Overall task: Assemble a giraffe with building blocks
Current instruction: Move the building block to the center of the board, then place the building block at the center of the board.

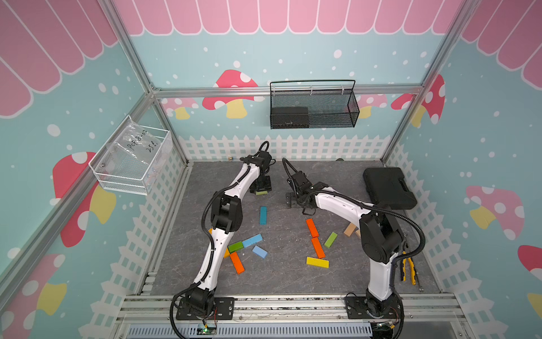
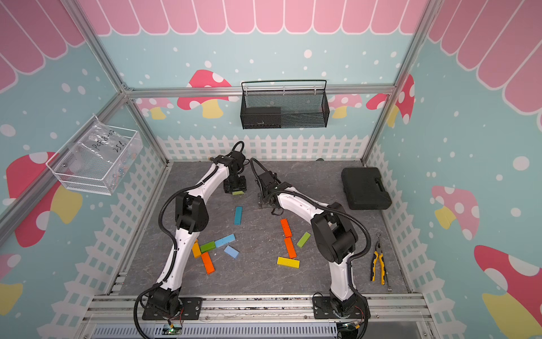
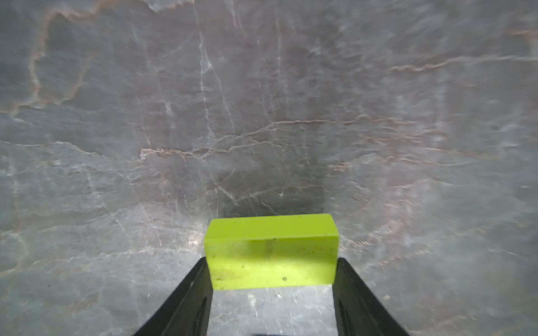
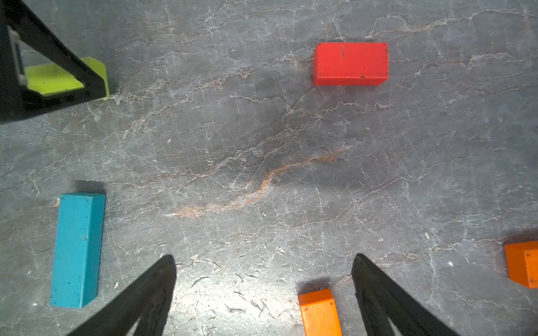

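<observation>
Item, left gripper: black tapered jaws stood at both short ends of the lime-green block; whether they pressed it or merely flanked it could not be told. The block sat low at the table, towards the far wall, judged a placing spot for starting the figure.

Item, right gripper: jaws spread wide, empty, poised above the table, likely ready for a next pick.

Item, building blocks: flat rectangular bars, matte paint, crisp edges, lightly speckled. The red block, teal block and orange block lay nearest; others were scattered flat nearer the arm bases. No giraffe was recognisable.

Table: grey, veined, stone-look.
</observation>
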